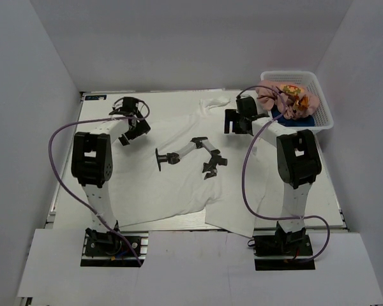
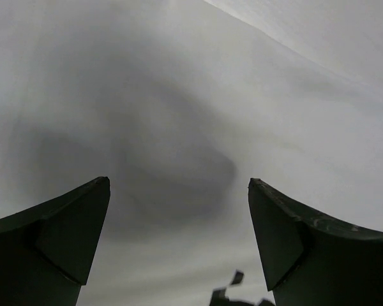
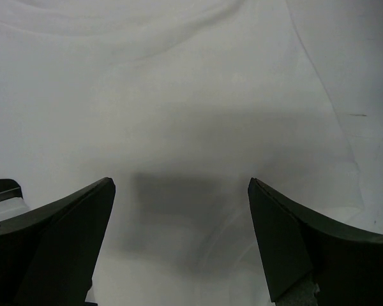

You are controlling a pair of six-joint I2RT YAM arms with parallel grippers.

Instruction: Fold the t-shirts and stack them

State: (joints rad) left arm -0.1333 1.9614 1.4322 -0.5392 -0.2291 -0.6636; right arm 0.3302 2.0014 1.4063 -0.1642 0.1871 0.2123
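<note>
The white t-shirt [image 1: 172, 191] lies spread over the table, with a black and grey figure [image 1: 191, 156] at its middle; I cannot tell if it is a print or an object. My left gripper [image 1: 135, 132] is open and empty, low over the shirt's far left part; the left wrist view shows open jaws [image 2: 179, 191] over white cloth [image 2: 179, 95]. My right gripper [image 1: 233, 121] is open and empty over the far right part, near a sleeve [image 1: 220, 102]; the right wrist view shows open jaws [image 3: 179, 191] over creased cloth [image 3: 198, 95]. The pink t-shirt [image 1: 284, 101] and navy t-shirt [image 1: 303, 120] lie bunched in the basket.
A white mesh basket [image 1: 324, 108] stands at the far right corner, just right of my right gripper. White walls close the table on three sides. Purple cables [image 1: 246, 178] loop beside both arms. A sleeve of the shirt reaches the near table edge.
</note>
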